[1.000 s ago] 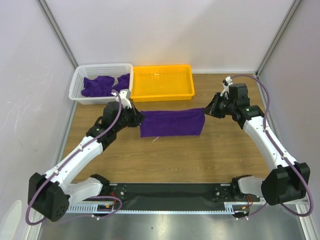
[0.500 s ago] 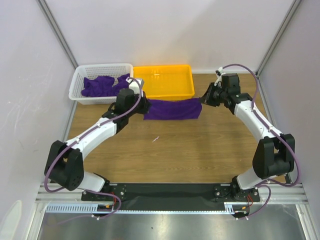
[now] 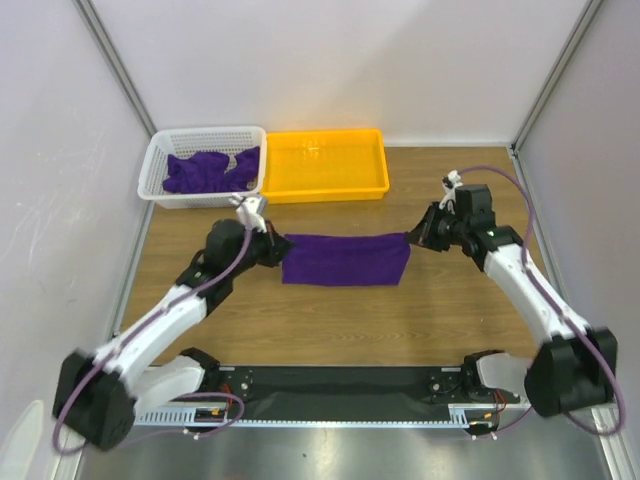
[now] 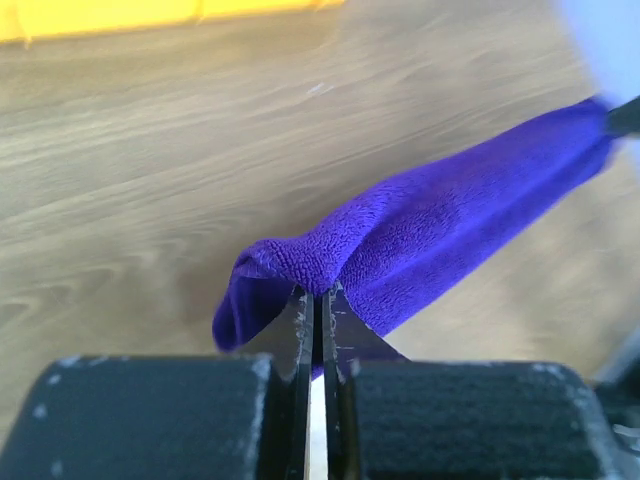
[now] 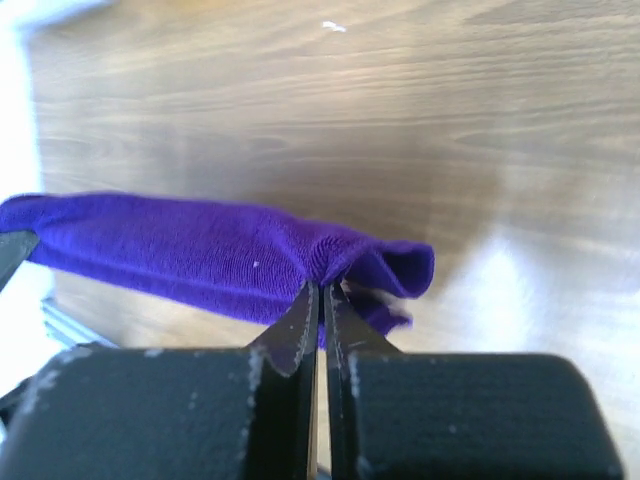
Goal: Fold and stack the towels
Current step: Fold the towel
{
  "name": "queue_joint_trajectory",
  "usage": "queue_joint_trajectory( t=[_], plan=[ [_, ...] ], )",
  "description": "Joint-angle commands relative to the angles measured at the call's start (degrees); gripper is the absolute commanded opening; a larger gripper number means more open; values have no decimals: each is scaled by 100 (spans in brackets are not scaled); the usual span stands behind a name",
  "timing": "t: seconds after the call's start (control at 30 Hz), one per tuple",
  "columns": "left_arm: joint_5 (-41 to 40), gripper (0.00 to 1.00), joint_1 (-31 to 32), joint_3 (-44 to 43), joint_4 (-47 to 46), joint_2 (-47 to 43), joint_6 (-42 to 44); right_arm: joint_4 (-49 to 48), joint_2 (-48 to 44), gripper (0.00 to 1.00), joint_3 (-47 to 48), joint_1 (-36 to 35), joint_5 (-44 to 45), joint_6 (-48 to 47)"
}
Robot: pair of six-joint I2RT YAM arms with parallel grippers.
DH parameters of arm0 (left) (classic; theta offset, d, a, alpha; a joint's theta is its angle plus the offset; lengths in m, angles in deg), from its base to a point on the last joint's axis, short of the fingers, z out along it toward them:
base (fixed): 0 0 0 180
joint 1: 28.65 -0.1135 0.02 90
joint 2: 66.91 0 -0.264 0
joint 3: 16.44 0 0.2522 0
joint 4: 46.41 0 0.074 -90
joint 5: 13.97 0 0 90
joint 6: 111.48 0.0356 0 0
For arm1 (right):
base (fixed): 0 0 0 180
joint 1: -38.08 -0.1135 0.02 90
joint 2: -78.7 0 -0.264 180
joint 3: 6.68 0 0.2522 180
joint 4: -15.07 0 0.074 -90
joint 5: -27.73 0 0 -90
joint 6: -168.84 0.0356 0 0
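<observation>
One purple towel (image 3: 345, 260) hangs stretched over the middle of the wooden surface (image 3: 400, 320), with the left jaws pinching its left end and the right jaws pinching its right end, while the other towels (image 3: 205, 172) sit bunched in the white basket (image 3: 152, 172) right beside the yellow tray (image 3: 325, 165) at the back.

The wooden tabletop (image 3: 400, 320) before me is pale brown, its grain running side to side. At its far edge, toward my left, a white slotted basket (image 3: 190, 200) stands on it. Just beside the basket on the right sits a yellow tray (image 3: 325, 190). One tiny pale fleck (image 5: 333, 27) lies on the bare wood.
</observation>
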Motion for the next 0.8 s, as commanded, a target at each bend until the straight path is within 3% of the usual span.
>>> queue_joint_trajectory(
  t=[0.0,0.3,0.57,0.77],
  plan=[
    [-15,0,140,131,125,-1401,-791,904,-1029,0,83,32,104,295],
    [-499,1,501,148,2242,-2758,-2198,2592,-1962,0,-313,6,-97,893],
    [-393,0,632,-123,3587,-3136,-3077,3497,-2033,0,170,6,-185,981],
    [-50,0,799,-545,4809,-2856,-3693,4368,-1980,0,512,-29,-265,1113]
  ],
)
